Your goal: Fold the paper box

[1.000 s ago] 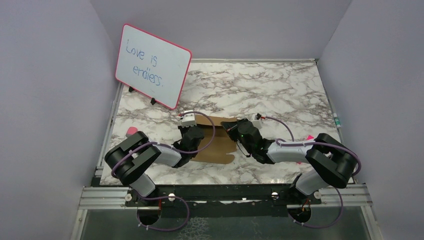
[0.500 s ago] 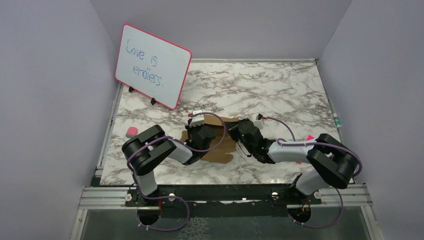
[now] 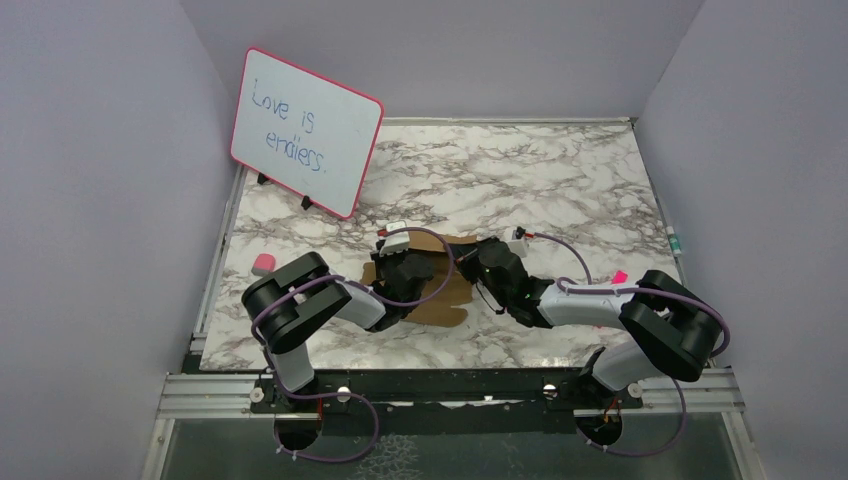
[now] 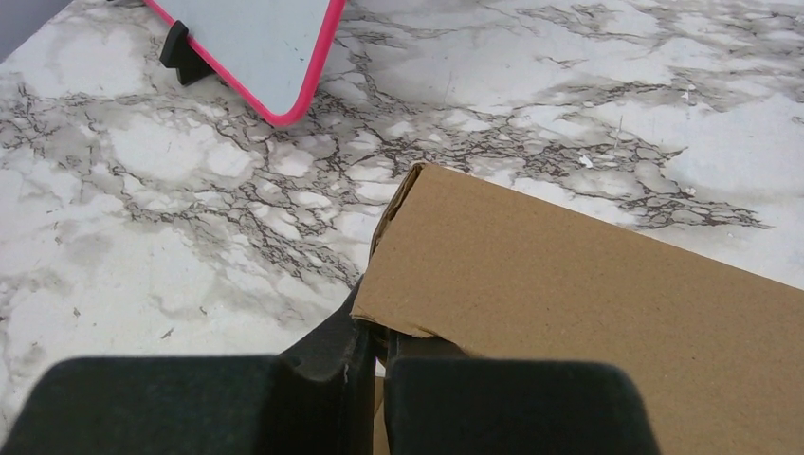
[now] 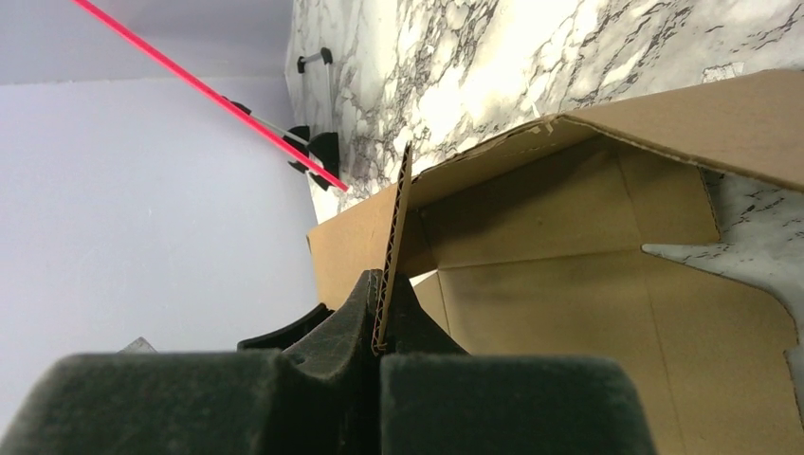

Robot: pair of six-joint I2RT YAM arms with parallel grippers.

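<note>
Item: paper box (image 3: pixel 445 300), mid-frame. My left hand (image 4: pixel 374 334) and right hand (image 5: pixel 381 308) each pinch a raised flap, likely to crease walls.

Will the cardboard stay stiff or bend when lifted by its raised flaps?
Probably stiff within panels: the edge of the paper box in the right gripper stands straight. Likely hinges at creases: one flap stands up. Thin, probably light.

Open marble table (image 3: pixel 560 170) beyond the paper box (image 3: pixel 440 300), whiteboard (image 3: pixel 306 131) standing far-left, walls (image 3: pixel 100 200) close on both sides
</note>
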